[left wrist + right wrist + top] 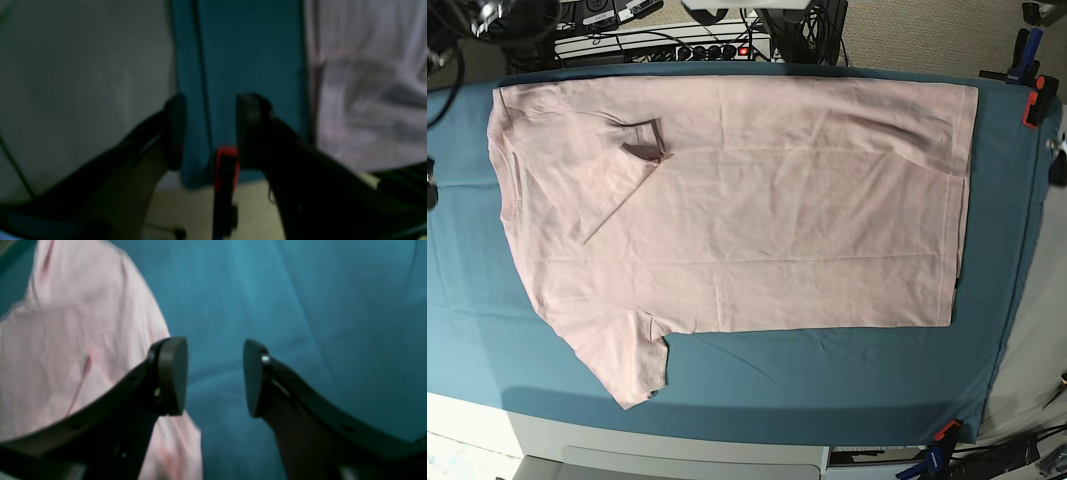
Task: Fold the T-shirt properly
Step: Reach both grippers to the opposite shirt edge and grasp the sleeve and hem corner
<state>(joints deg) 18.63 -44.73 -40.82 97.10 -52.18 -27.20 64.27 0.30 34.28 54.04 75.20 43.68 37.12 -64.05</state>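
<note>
The pale pink T-shirt [757,210] lies spread flat on the teal table cloth [827,370], neck end to the left and hem to the right. One sleeve [627,165] is folded in over the body; the other [627,365] sticks out at the lower left. My left gripper [211,110] is open and holds nothing, hovering over the cloth's edge with the T-shirt [367,100] to its left in the base view. My right gripper [215,373] is open too, over bare cloth, with the T-shirt [76,340] to its right in the base view. Neither arm shows clearly in the base view.
Red clamps [1034,100] [944,432] pin the cloth at the right-hand corners; one clamp [227,163] sits just below my left gripper. Cables and a power strip [667,40] run behind the table. Floor lies beyond the right edge.
</note>
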